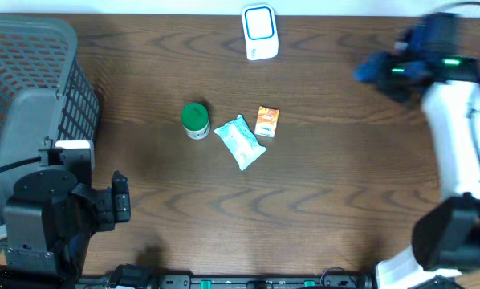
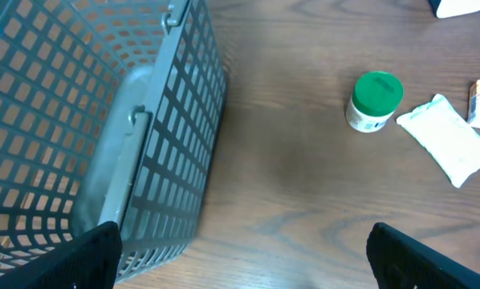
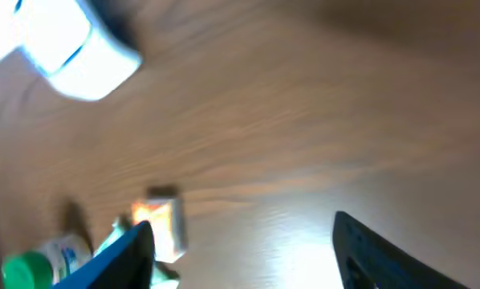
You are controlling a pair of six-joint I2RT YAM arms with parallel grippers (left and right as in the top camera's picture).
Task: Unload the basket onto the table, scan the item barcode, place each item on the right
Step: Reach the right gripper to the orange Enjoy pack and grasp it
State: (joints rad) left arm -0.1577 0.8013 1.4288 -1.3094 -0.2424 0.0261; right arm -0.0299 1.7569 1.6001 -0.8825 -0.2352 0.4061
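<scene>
Three items lie mid-table: a green-capped bottle, a white pouch and a small orange box. The white and blue barcode scanner stands at the far edge. My right gripper hovers at the far right, blurred, open with nothing between its blue fingers. My left gripper is low at the near left, wide open and empty, beside the basket.
A grey mesh basket takes up the left side of the table. Bare wood lies between the items and the right arm's base.
</scene>
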